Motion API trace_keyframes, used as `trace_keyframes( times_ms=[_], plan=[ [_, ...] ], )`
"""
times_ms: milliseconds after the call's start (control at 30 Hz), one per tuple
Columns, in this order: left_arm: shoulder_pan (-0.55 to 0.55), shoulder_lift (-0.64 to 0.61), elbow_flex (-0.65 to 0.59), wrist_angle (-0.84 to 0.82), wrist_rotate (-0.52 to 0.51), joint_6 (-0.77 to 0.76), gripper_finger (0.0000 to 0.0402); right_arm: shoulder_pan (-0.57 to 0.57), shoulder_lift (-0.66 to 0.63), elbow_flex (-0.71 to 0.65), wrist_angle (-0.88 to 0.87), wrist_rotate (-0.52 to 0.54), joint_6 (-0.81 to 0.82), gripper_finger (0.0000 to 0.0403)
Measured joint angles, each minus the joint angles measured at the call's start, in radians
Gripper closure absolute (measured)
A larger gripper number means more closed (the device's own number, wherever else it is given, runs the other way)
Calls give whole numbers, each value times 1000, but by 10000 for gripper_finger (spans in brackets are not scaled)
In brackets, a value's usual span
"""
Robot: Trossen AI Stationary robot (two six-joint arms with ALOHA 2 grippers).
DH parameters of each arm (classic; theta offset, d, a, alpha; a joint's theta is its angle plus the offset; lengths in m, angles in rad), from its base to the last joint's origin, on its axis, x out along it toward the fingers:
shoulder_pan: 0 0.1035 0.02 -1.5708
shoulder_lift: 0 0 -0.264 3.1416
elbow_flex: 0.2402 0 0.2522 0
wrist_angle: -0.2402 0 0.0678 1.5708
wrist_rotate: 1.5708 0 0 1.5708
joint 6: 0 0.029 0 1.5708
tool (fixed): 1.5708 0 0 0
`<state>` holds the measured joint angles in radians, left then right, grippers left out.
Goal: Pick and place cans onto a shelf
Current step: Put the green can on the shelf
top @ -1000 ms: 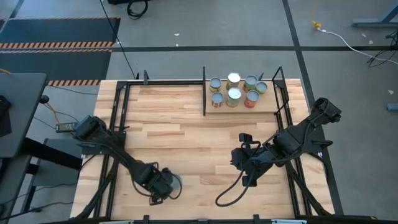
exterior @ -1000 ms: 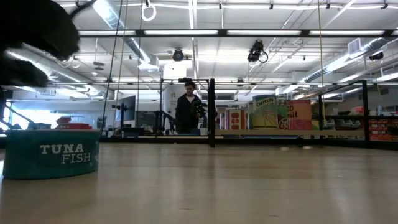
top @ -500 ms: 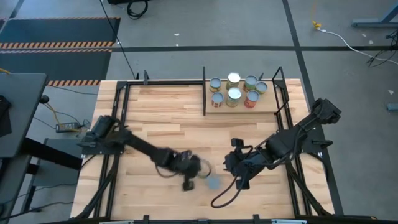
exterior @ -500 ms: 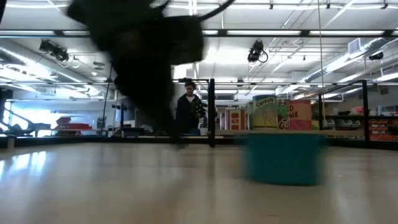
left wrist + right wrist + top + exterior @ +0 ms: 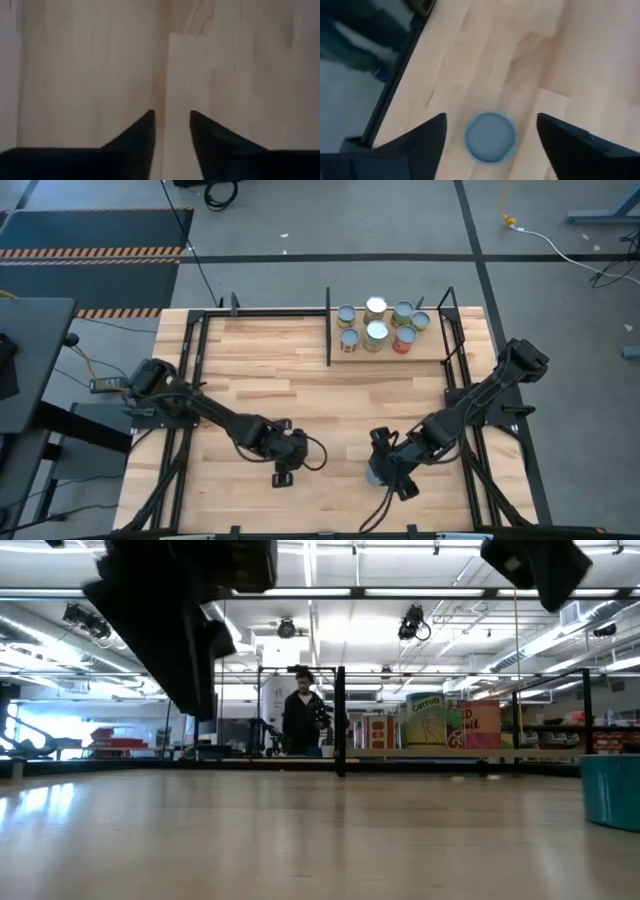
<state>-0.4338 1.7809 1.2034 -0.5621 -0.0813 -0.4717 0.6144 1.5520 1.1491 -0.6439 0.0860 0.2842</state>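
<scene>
Seven cans (image 5: 376,326) stood bunched on the shelf (image 5: 436,350) at the far right of the table (image 5: 260,360) when I looked down from the high view, and one more can (image 5: 374,473), with a pale blue lid, sat alone on the planks near the front edge, right of centre. From that same view I had the right gripper (image 5: 384,471) low over that lone can, the arm reaching in from the right side, while the left gripper (image 5: 284,474) hung over bare wood near the front, a little left of centre, well apart from the can. At table height, the low view gave me a teal can (image 5: 610,790) at the right edge, cut off by the frame, with a dark part of one arm (image 5: 170,620) hanging in at upper left and another dark part (image 5: 530,565) at upper right; far off, the shelf's black post (image 5: 341,720) stood upright with labelled cans (image 5: 425,720) beside it, and a person (image 5: 302,722) stood in the room beyond. Through the left wrist view I saw the left gripper (image 5: 170,131) with its two fingers only narrowly parted, holding nothing, over bare planks. Through the right wrist view the right gripper (image 5: 490,127) was spread wide, the blue-lidded can (image 5: 490,137) sitting between the fingers, touching neither.
</scene>
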Motion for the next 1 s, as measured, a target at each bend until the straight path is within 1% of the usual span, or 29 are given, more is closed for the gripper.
trace_keyframes(
  times_ms=[133, 267, 333, 400, 500, 733, 800, 900, 1000],
  plan=[
    [-17, -13, 0, -17, -12, -70, 200, 18, 1, -87, 109, -43, -83, 52],
    [-19, -14, 0, -15, -30, -144, 124, 19, 2, -166, 198, -53, -168, 23],
    [-19, -14, 0, -15, -51, -162, 97, 18, 2, -199, 230, -53, -198, 16],
    [-19, -14, 0, -15, -76, -182, 81, 16, 2, -229, 269, -53, -235, 13],
    [-19, -14, 0, -16, -101, -221, 76, 16, 1, -282, 328, -54, -297, 12],
    [-18, -14, 0, -17, -181, -260, 87, -12, 2, -397, 460, -56, -381, 17],
    [-14, -14, 0, -19, -188, -278, 87, -30, 2, -401, 471, -63, -401, 19],
    [-9, -14, 0, -24, -194, -302, 88, -53, 22, -385, 459, -110, -411, 21],
    [-1, -15, 0, -55, -195, -303, 88, -57, 97, -327, 396, -174, -419, 23]
  ],
)
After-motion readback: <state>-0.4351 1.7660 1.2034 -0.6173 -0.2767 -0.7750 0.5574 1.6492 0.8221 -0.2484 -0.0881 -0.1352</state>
